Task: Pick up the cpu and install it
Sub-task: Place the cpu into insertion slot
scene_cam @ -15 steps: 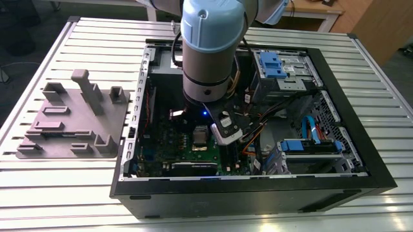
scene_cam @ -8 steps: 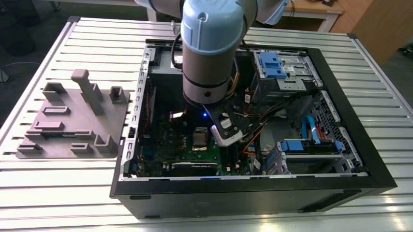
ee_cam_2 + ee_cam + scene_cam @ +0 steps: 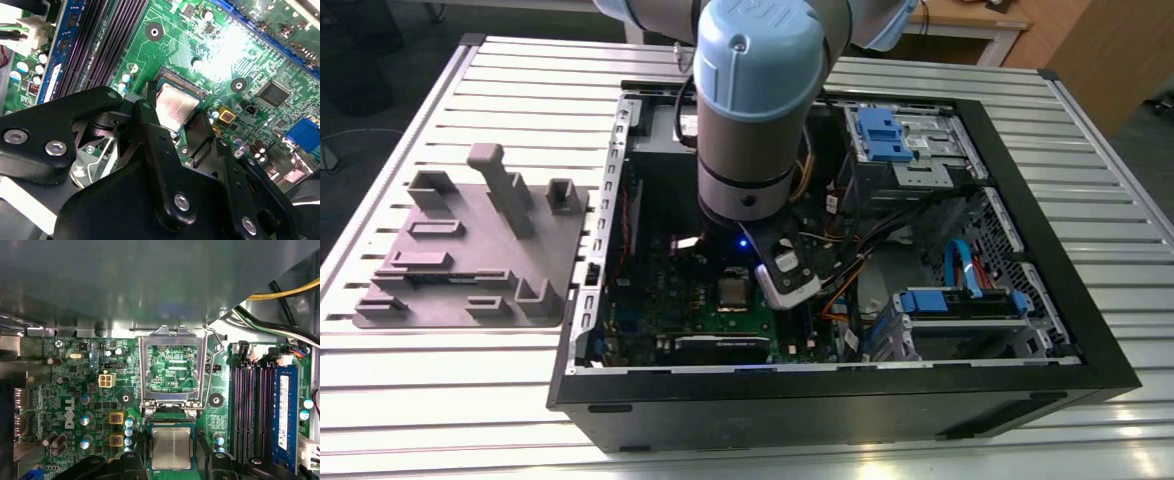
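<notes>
Nearest, my one gripper (image 3: pixel 171 462) straddles the one cpu (image 3: pixel 171 446), which is held just above its socket on the green motherboard (image 3: pixel 90 385). The jaws pinch it. Just beyond, one metal frame (image 3: pixel 145 370) stands hinged open. Farther off, cables (image 3: pixel 861 262) crowd the case (image 3: pixel 854 410). One grey plate (image 3: pixel 454 270) lies at the exterior view's left.

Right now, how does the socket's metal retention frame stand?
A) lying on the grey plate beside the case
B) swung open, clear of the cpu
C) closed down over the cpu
B: in the first wrist view the retention frame is swung back, the green motherboard shows through its window, and the cpu is uncovered beside its hinge.
</notes>
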